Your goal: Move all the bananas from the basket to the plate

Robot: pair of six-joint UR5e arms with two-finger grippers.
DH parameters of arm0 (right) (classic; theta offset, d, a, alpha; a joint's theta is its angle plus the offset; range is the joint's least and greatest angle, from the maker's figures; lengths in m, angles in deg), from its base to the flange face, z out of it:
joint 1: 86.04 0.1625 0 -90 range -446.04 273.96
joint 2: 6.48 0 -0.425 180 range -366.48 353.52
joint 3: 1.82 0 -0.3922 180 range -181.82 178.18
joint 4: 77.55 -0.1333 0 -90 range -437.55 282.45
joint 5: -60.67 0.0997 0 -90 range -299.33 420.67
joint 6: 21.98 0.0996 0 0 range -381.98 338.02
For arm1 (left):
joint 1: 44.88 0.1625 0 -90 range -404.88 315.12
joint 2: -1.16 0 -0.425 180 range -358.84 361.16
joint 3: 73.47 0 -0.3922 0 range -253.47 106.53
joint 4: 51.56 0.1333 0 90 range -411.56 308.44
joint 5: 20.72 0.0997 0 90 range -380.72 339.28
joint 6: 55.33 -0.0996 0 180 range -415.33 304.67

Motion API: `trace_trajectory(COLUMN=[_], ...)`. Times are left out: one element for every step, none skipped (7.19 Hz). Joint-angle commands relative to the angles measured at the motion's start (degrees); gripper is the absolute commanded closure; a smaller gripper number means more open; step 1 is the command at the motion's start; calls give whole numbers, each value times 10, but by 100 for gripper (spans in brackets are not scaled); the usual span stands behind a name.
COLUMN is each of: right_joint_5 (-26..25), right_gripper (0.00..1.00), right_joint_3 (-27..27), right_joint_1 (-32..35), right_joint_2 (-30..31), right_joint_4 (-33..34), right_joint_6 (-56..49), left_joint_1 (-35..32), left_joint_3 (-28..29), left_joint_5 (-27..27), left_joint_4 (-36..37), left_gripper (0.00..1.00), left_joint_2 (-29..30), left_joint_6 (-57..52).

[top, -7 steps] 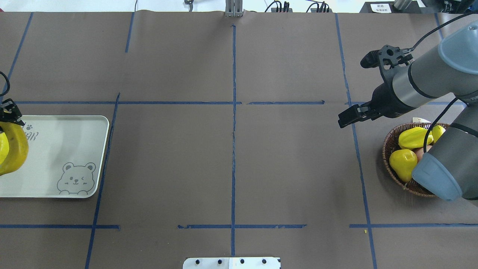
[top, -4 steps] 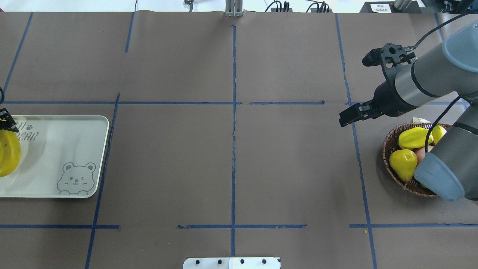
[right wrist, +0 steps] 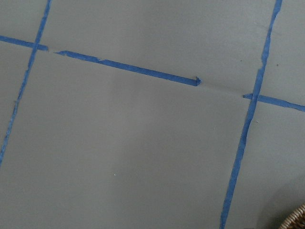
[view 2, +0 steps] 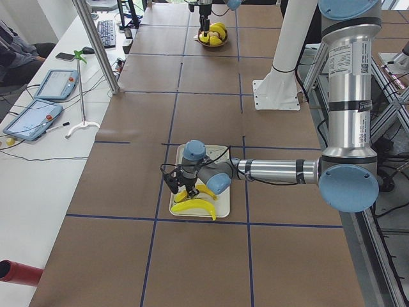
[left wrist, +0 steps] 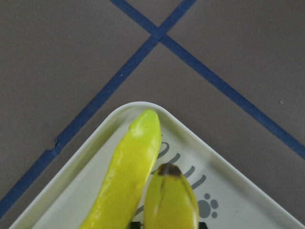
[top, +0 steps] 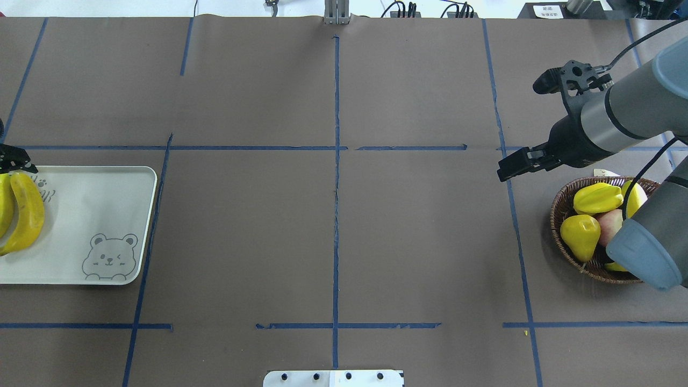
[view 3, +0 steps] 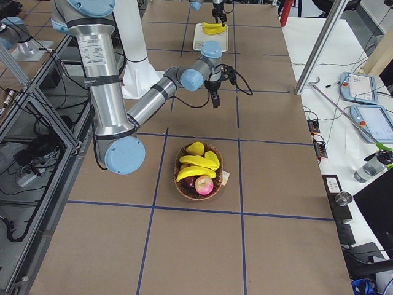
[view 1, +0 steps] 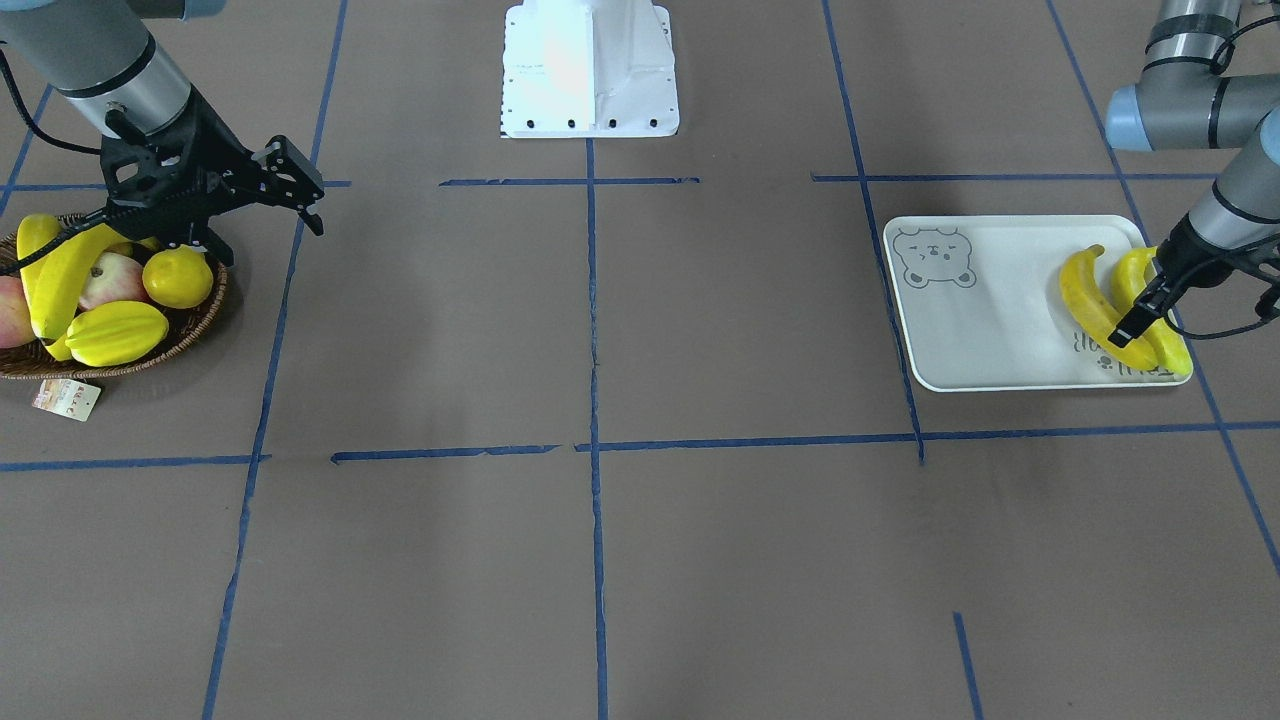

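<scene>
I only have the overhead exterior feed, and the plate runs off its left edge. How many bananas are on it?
Observer: Two. A darker banana and a brighter banana lie side by side on the plate.
Operator: Is the left gripper holding one?
Observer: The left gripper has its jaws either side of the darker banana. I cannot tell whether they grip it.
Operator: Any bananas hidden in the basket?
Observer: Yes, a long banana lies across the basket, beside an apple.
</scene>
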Motion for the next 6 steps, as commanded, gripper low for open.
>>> trace_trajectory(right_joint_5=[3,2,-1,-2,-5,-9], right_gripper=[0,0,0,0,0,1], right_joint_3=[5,21,35,43,48,35], right_joint_1=[16,21,29,44,52,52], right_joint_2=[38,85,140,182,226,270], right_joint_4=[-1,-2,-10,-22,-41,-86], right_joint_6=[-21,-71,-102,-134,-128,-113], left_joint_1=[-33,-32,-28,-21,-11,17], left_joint_3=[-89,-108,-124,-126,-127,-127], left_joint_5=[-49,-49,-49,-49,-50,-48], left_joint_4=[6,6,5,1,-8,-16], left_gripper=[0,0,0,0,0,0], left_joint_2=[2,-2,-1,-1,4,4], left_joint_6=[-6,-6,-5,-3,-2,1])
